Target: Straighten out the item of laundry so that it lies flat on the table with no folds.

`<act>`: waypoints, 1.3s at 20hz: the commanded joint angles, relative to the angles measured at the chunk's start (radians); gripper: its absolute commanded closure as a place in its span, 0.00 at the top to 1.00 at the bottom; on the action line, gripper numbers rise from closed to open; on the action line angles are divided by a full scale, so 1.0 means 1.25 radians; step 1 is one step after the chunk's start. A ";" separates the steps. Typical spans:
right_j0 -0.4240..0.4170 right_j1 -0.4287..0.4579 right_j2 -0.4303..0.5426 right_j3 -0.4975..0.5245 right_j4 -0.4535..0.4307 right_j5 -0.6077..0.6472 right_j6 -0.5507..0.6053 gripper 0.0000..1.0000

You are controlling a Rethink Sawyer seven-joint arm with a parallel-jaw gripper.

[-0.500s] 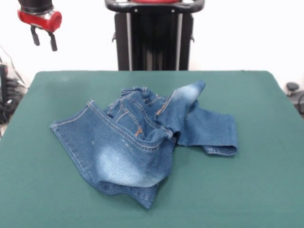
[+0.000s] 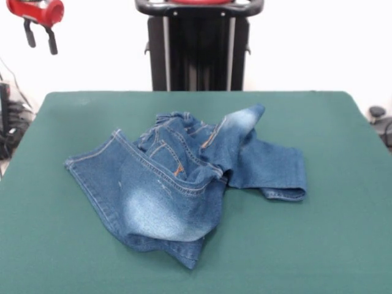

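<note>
Moved since the earlier frame: gripper point(image 2: 40, 38), now higher and further toward the upper left corner, fingers spread, carrying nothing. Jeans point(image 2: 184, 184): unmoved, crumpled at mid counter point(image 2: 343, 245), one leg folded over the seat, the other trailing right. Step, as I judge it: between grasps. Next move calls for descending onto a folded edge.

The small blue jeans point(image 2: 184, 187) lie in a crumpled heap in the middle of the frame, on the big dark green table point(image 2: 343, 245). They are folded over themselves. One wide pale patch faces the lower left. One leg sticks out to the right, its hem showing.
</note>
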State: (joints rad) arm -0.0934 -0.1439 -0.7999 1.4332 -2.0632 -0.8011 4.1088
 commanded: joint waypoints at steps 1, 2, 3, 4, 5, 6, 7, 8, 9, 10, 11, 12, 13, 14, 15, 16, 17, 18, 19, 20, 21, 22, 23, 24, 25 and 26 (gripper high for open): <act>-0.003 0.008 0.119 0.021 0.023 0.067 -0.231 1.00; -0.008 0.011 0.130 0.021 0.034 0.082 -0.234 1.00; -0.014 0.011 0.141 0.020 0.044 0.096 -0.240 1.00; -0.020 0.012 0.150 0.018 0.050 0.101 -0.240 1.00; -0.024 0.014 0.156 0.015 0.052 0.105 -0.239 1.00; -0.028 0.016 0.162 0.010 0.053 0.107 -0.236 1.00; -0.032 0.017 0.169 0.008 0.057 0.111 -0.238 1.00; -0.036 0.018 0.176 0.006 0.060 0.118 -0.241 1.00; -0.041 0.017 0.183 0.006 0.066 0.125 -0.246 1.00; -0.044 0.017 0.189 0.006 0.071 0.132 -0.246 1.00; -0.049 0.015 0.197 0.006 0.077 0.142 -0.256 1.00; -0.053 0.015 0.204 0.005 0.079 0.146 -0.257 1.00; -0.058 0.014 0.211 0.004 0.082 0.152 -0.258 1.00; -0.065 0.014 0.219 0.004 0.086 0.161 -0.264 1.00; -0.071 0.014 0.228 0.003 0.090 0.170 -0.269 1.00; -0.079 0.014 0.237 0.003 0.094 0.181 -0.279 1.00; -0.087 0.014 0.246 0.002 0.096 0.187 -0.282 1.00; -0.095 0.014 0.255 0.002 0.098 0.192 -0.285 1.00; -0.099 0.018 0.259 0.001 0.097 0.189 -0.272 1.00; -0.104 0.021 0.264 0.000 0.097 0.187 -0.259 1.00; -0.109 0.016 0.274 0.004 0.104 0.201 -0.274 1.00; -0.114 0.012 0.283 0.008 0.115 0.215 -0.283 1.00; -0.120 0.007 0.293 0.014 0.126 0.230 -0.295 1.00; -0.124 0.004 0.301 0.017 0.138 0.242 -0.299 1.00; -0.128 0.001 0.310 0.021 0.149 0.257 -0.304 1.00; -0.132 -0.002 0.318 0.023 0.158 0.266 -0.312 1.00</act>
State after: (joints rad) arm -0.2551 -0.1670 -0.6483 1.4335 -1.9834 -0.6015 4.0963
